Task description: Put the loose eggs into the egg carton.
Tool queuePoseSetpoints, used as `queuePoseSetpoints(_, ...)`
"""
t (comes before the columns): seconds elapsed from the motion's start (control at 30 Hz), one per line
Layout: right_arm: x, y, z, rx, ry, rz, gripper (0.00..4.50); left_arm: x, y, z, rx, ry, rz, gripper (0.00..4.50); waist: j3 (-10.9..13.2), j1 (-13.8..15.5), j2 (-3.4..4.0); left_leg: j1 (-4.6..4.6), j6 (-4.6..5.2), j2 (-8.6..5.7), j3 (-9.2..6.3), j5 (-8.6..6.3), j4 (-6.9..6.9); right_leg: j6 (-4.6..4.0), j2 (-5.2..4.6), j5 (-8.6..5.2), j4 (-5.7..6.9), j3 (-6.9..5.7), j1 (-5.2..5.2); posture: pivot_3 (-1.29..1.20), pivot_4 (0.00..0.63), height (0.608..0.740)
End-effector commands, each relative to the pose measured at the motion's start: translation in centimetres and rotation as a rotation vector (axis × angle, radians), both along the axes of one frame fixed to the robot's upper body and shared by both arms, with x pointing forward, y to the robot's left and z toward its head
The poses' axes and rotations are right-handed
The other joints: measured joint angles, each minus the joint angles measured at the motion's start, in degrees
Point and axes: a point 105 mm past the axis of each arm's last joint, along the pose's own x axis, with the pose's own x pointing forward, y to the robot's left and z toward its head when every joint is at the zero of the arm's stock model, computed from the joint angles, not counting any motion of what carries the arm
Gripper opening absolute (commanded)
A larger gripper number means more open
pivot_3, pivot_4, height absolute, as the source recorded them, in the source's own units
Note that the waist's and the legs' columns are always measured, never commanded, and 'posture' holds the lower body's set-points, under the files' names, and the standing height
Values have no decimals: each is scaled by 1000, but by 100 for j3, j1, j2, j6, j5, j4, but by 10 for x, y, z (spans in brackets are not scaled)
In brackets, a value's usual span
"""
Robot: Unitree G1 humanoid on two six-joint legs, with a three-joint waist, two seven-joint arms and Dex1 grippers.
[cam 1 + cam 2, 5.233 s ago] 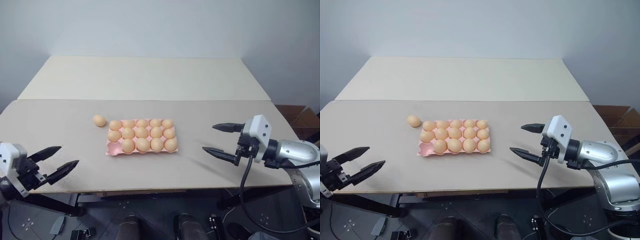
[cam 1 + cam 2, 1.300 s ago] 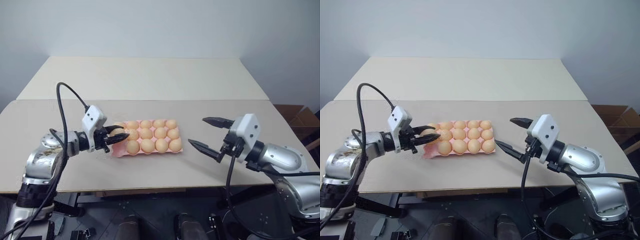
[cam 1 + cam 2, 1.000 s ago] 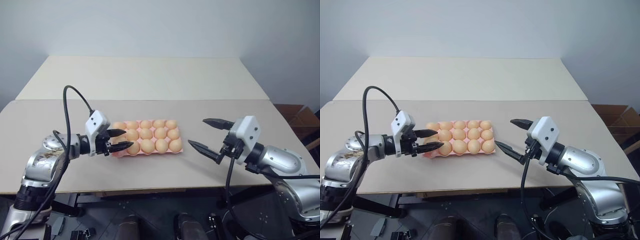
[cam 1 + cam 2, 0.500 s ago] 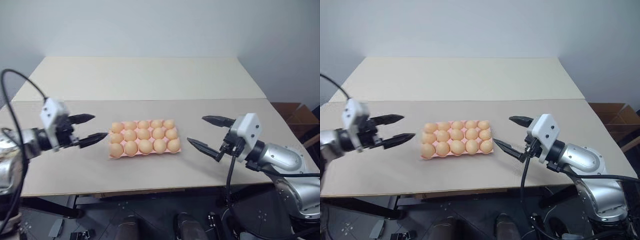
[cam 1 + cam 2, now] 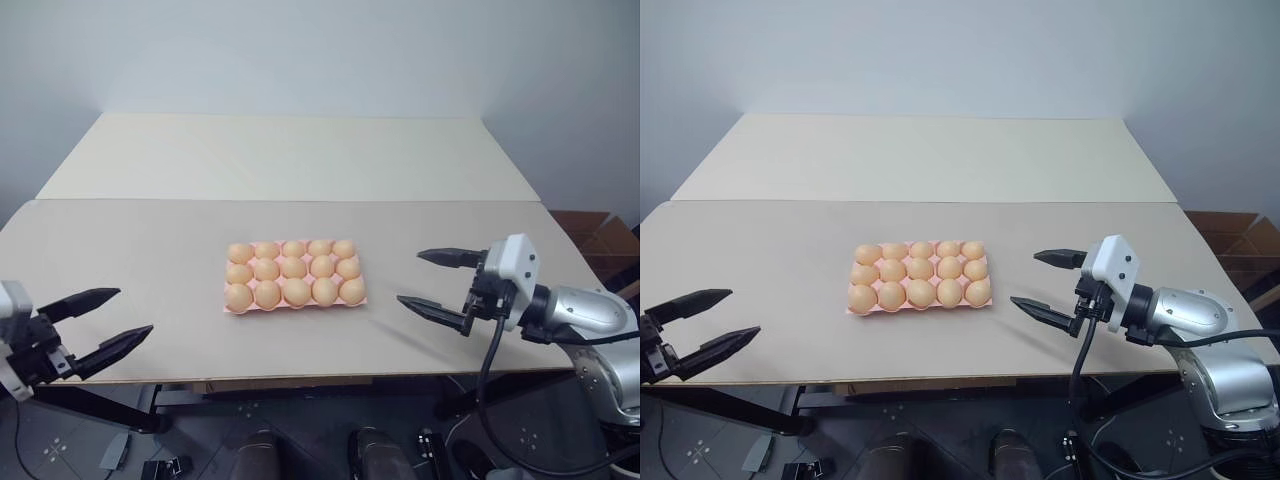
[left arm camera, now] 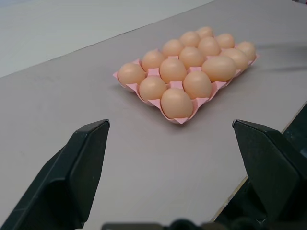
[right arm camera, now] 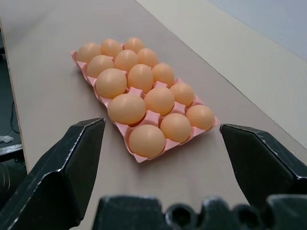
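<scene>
Egg carton (image 5: 295, 306) full of eggs (image 5: 294, 270)

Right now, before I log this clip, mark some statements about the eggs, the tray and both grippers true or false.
1. Every cup of the pink egg tray holds an egg. True.
2. One egg lies loose on the table beside the tray. False: all eggs sit in the tray.
3. The left gripper holds an egg. False: its fingers are open and empty, near the table's front left edge.
4. The right gripper is open, to the right of the tray. True.
5. The tray has a lid over it. False: it is uncovered.
</scene>
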Motion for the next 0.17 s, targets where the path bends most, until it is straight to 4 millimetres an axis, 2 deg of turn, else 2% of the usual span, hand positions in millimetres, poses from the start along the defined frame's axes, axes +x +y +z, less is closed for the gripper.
queuePoseSetpoints(0.03,-2,-2,10,-6,-57,9,4500,-6,-5,9,28,-44,17,4479,0,1,0,0,0,0,0,0,0,-1,2,-1,0,0,0,0,150,740)
queuePoseSetpoints(0.17,-2,-3,8,-8,-48,9,4500,-11,-11,8,5,-38,10,4479,0,1,0,-3,0,-1,1,0,-1,-7,3,-1,0,0,-4,0,150,740)
